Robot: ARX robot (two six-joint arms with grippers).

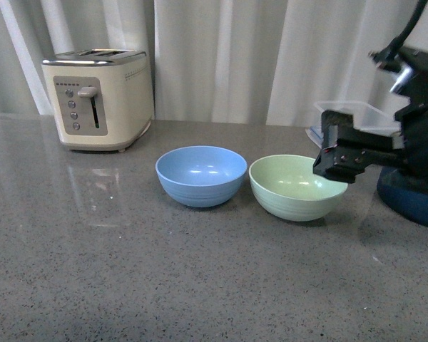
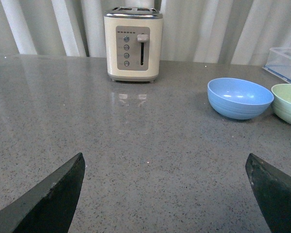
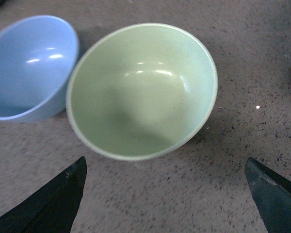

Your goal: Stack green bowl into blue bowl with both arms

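Note:
The pale green bowl [image 1: 294, 187] stands upright and empty on the grey counter, just right of the light blue bowl [image 1: 200, 174], also upright and empty; the two almost touch. My right gripper [image 1: 335, 162] hovers over the green bowl's right rim, open and empty. In the right wrist view the green bowl [image 3: 140, 90] lies beyond the open fingers [image 3: 56, 201] with the blue bowl [image 3: 29, 65] beside it. My left gripper [image 2: 165, 194] is open and empty over bare counter; its view shows the blue bowl [image 2: 239, 98] and the green bowl's edge [image 2: 287, 103] far off. The left arm is out of the front view.
A cream toaster [image 1: 98, 97] stands at the back left by the curtain. A clear plastic container [image 1: 357, 117] sits behind the right arm, and a dark navy pot [image 1: 414, 199] sits at the right edge, close to the green bowl.

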